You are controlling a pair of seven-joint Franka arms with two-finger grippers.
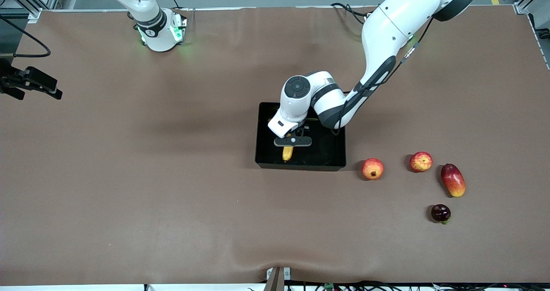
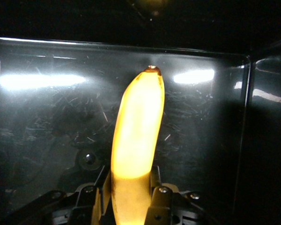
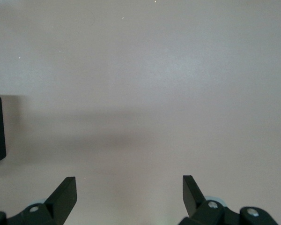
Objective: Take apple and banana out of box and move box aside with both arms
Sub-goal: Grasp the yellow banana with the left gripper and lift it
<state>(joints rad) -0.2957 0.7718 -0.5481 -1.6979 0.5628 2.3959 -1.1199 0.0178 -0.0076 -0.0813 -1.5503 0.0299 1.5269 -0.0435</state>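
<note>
The left gripper (image 1: 292,141) was clamped on the banana (image 1: 287,153) inside the black tray (image 1: 333,153), its long axis running toward the tray's front-camera wall. The right gripper (image 3: 129,194) waited with jaws wide over the table's (image 1: 172,196) right-arm end.

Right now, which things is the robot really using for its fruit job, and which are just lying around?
For the job:
- banana, held by the left tool
- black tray
- apple
- right tool, open, waiting over bare table

Just lying about:
- red-orange fruit with dark crown
- mango
- dark round fruit
</note>
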